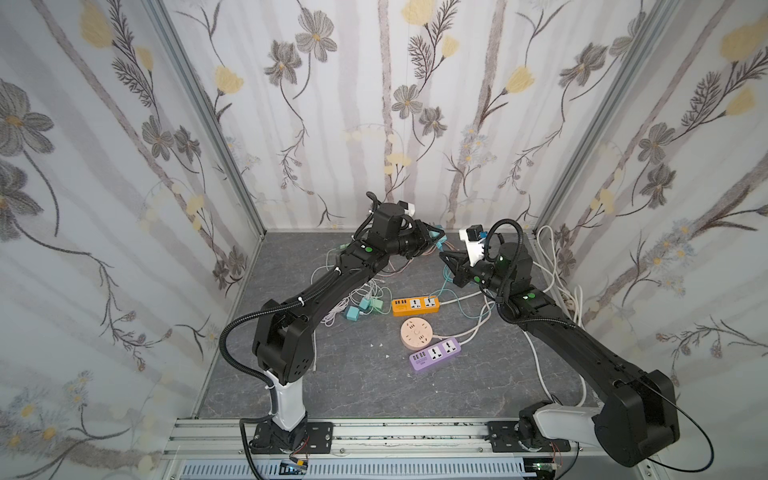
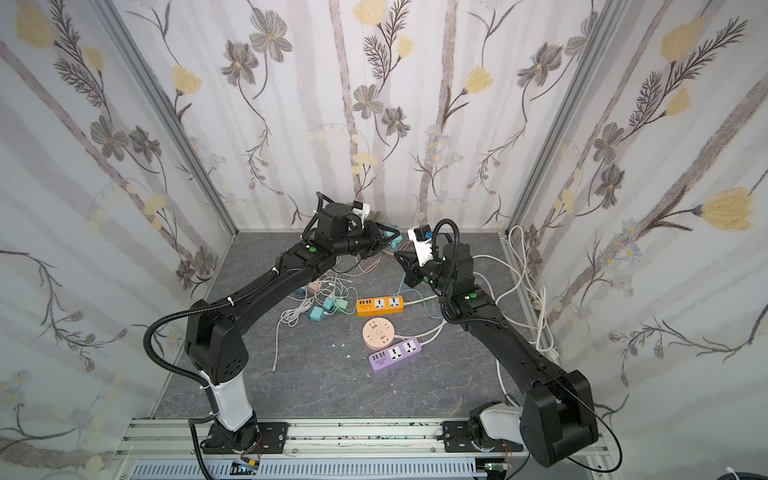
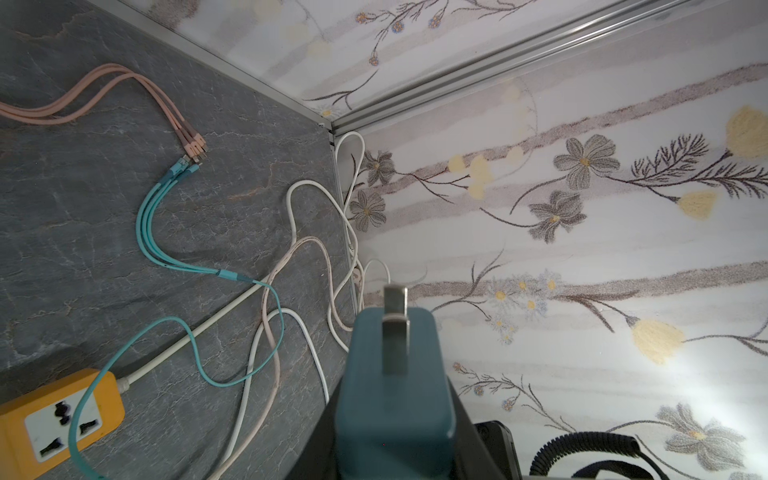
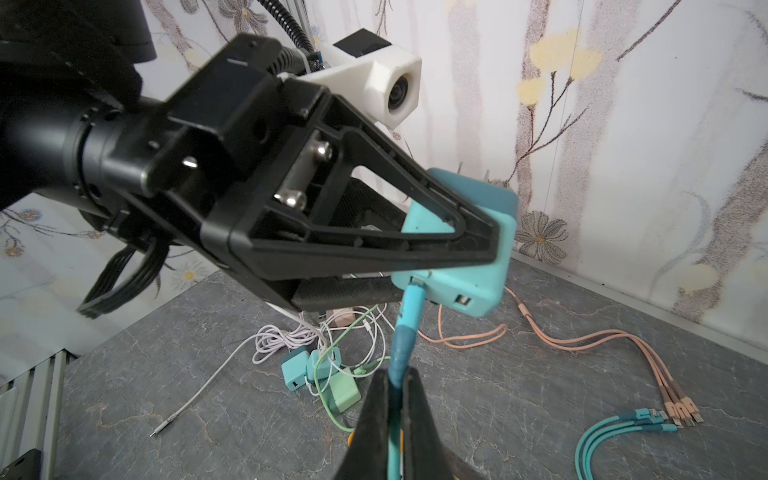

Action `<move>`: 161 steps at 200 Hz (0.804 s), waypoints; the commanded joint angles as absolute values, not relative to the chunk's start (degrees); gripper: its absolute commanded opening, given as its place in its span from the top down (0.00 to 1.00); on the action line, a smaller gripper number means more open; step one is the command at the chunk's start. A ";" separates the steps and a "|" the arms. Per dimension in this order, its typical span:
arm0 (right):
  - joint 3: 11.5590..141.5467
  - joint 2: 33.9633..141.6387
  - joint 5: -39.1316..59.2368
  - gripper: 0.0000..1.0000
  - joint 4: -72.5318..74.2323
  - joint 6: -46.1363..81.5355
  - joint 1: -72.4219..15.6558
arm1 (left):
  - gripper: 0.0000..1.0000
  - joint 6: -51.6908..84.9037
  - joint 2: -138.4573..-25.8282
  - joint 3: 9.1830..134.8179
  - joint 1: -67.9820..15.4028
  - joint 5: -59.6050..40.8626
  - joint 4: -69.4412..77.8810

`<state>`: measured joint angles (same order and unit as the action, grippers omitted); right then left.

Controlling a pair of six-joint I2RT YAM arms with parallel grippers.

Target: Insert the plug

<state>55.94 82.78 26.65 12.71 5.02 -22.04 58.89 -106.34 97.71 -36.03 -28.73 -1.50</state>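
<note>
Near the back of the worktop (image 1: pixel 332 382), held above its surface, the plug (image 4: pixel 417 286) ending the teal cable (image 4: pixel 405 332) meets a port in the teal charger (image 4: pixel 473 286); how deep it sits cannot be told. The left claw (image 4: pixel 449 249) clamps the charger by two opposite sides, metal prongs pointing up. The right claw (image 4: pixel 395 392) is pressed together on the cable just behind the plug. An orange power strip (image 1: pixel 415 304) lies on the worktop, apart from both claws.
</note>
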 commanded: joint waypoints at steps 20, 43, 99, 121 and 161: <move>56.56 82.71 30.57 1.00 14.88 1.02 -22.23 | 0.69 57.58 -106.30 97.99 -35.84 -29.15 -1.56; 56.56 82.23 31.27 1.00 14.60 0.24 -22.28 | 0.62 56.71 -106.26 98.09 -35.43 -28.33 -2.24; 56.25 81.38 30.06 1.00 13.63 -0.54 -22.31 | 0.59 55.21 -105.30 97.95 -34.55 -28.44 -4.20; 56.17 81.61 27.90 1.00 12.70 -0.76 -22.31 | 0.55 54.58 -103.79 97.19 -34.06 -27.71 -5.28; 55.98 82.24 27.91 1.00 13.11 -0.71 -22.31 | 0.52 55.00 -102.04 95.54 -33.64 -27.85 -4.53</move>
